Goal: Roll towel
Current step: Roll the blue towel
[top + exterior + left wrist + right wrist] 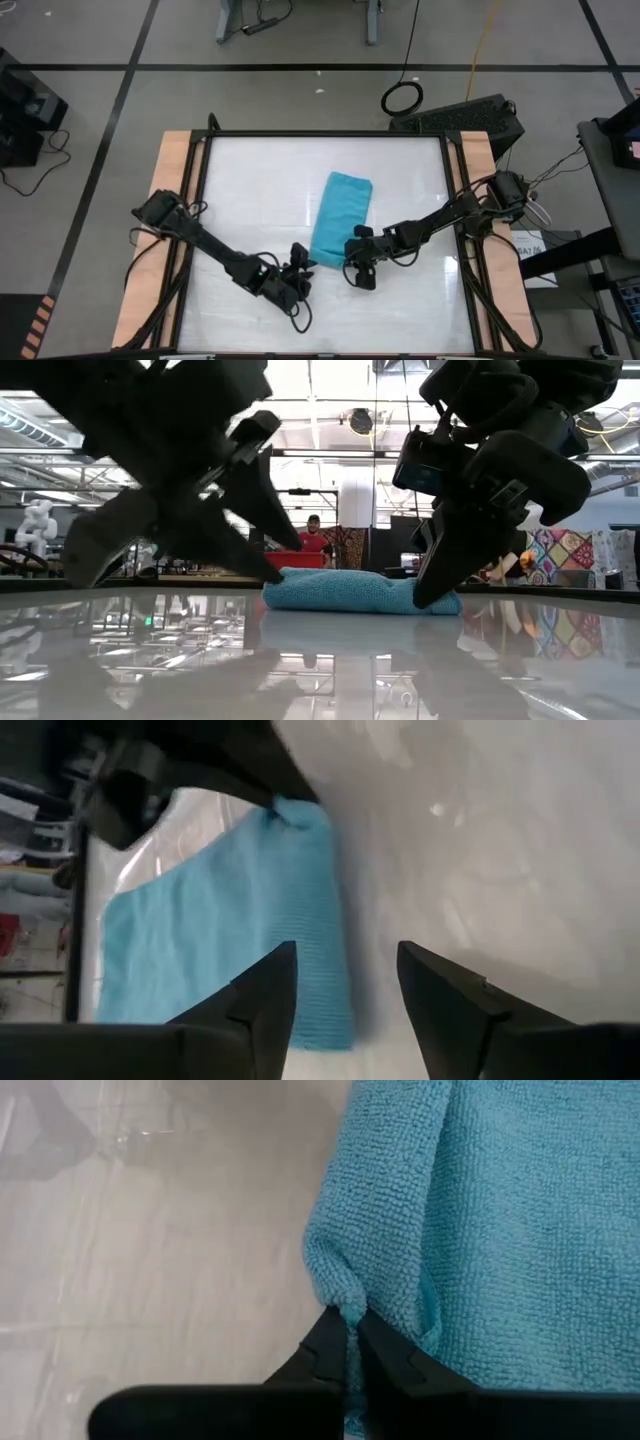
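Observation:
The turquoise towel (340, 212) lies flat on the white table (250, 190), a folded oblong running from far to near. It also shows in the low view (350, 592). My right gripper (345, 1325) is shut on the towel's near right corner; it also shows in the high view (353, 258). My left gripper (345, 982) is open at the towel's near left corner (325, 1010), one finger over the cloth's edge and one over bare table. It also shows in the high view (302, 264). My right gripper pinches the towel's near right corner (335, 1292) between its two fingertips, coming down at a slant from the table's right. A small pucker of cloth stands up at the fingertips; the rest lies flat on the table. My left gripper: I cannot tell whether it touches the towel.
Wooden rails (170, 200) and a black frame run along both sides of the table. A black case (465, 115) stands beyond the far right corner. A person in red (313, 540) shows far behind the table. Bare table lies left of the towel.

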`<control>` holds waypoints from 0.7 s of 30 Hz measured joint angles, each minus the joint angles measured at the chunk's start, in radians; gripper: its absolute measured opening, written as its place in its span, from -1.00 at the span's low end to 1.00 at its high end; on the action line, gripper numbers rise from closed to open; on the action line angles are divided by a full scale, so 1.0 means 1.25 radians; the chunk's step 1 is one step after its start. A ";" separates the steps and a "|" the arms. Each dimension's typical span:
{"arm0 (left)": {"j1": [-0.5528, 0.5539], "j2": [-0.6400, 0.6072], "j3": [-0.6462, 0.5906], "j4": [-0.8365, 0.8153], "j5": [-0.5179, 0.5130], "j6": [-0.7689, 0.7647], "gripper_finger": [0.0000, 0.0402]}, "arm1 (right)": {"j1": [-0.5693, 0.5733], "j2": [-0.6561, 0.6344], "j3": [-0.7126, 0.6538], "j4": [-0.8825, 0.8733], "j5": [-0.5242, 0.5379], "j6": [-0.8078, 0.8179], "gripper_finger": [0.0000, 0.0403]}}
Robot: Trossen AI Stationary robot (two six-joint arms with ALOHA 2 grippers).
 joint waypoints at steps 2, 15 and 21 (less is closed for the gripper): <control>0.002 0.009 0.000 -0.007 0.003 0.004 -0.05 | 0.000 0.000 0.000 0.000 -0.001 0.000 -1.00; 0.078 0.016 -0.010 -0.021 0.069 0.110 0.00 | 0.000 0.000 0.001 0.006 -0.001 0.009 -1.00; 0.134 0.011 -0.024 -0.016 0.124 0.102 -0.01 | 0.000 0.000 0.001 0.014 -0.020 0.009 -1.00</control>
